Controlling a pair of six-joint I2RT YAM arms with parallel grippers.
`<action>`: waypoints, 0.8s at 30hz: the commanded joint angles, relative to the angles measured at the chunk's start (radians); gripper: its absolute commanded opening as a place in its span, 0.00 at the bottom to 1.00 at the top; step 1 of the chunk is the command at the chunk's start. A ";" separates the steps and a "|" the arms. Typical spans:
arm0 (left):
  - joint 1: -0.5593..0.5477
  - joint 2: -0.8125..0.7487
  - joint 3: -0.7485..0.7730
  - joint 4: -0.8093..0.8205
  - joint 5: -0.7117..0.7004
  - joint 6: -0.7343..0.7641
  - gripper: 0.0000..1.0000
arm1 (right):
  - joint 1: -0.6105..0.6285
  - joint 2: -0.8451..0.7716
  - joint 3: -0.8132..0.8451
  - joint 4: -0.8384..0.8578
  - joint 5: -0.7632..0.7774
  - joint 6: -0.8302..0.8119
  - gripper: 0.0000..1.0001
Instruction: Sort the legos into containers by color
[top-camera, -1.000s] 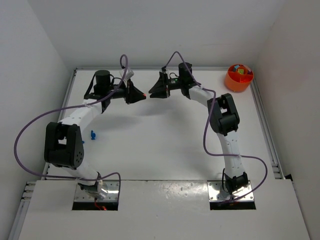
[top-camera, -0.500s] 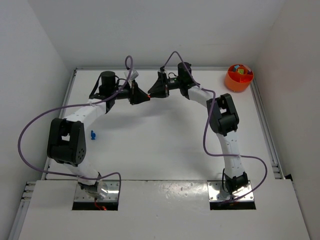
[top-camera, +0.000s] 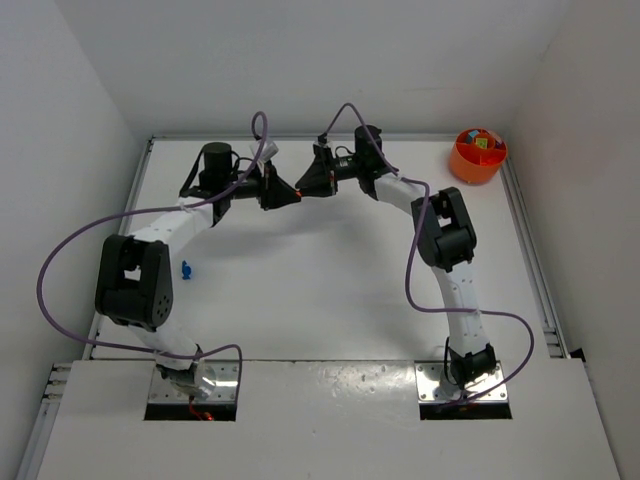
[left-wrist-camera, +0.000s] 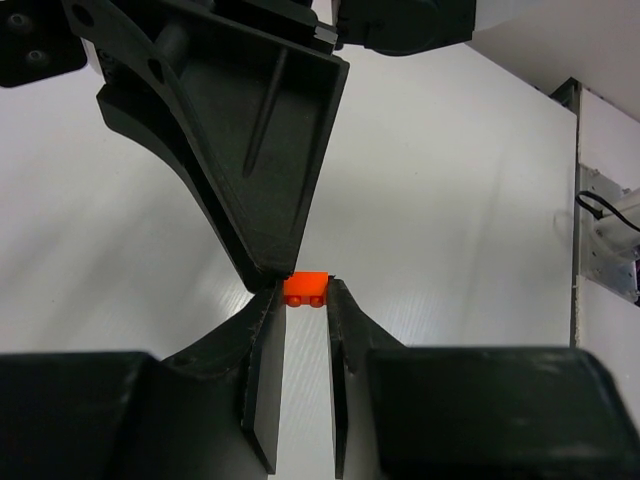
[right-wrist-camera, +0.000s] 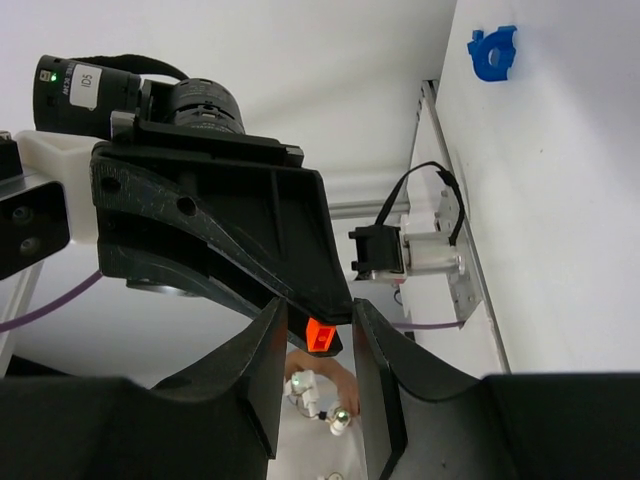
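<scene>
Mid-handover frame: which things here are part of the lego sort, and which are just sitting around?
Job:
orange lego
blue lego
orange tub
left end effector
right end effector

Not job:
purple cables
base plates

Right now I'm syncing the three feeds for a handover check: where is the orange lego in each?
Top external: orange lego, a speck far centre where the grippers meet.
Left wrist: orange lego lower centre, pinched by the left gripper.
Right wrist: orange lego lower centre, between the right gripper's open fingers.
Shared landmark: the left gripper's black wedge fingers.
</scene>
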 joint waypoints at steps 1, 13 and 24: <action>-0.005 0.023 0.043 0.024 -0.016 0.046 0.20 | 0.049 0.002 0.040 0.036 -0.065 0.028 0.33; 0.023 0.043 0.095 0.005 -0.035 0.075 0.20 | 0.059 0.011 0.040 0.027 -0.083 0.019 0.36; 0.032 0.043 0.084 -0.015 -0.035 0.084 0.20 | 0.059 0.020 0.051 0.027 -0.083 0.019 0.16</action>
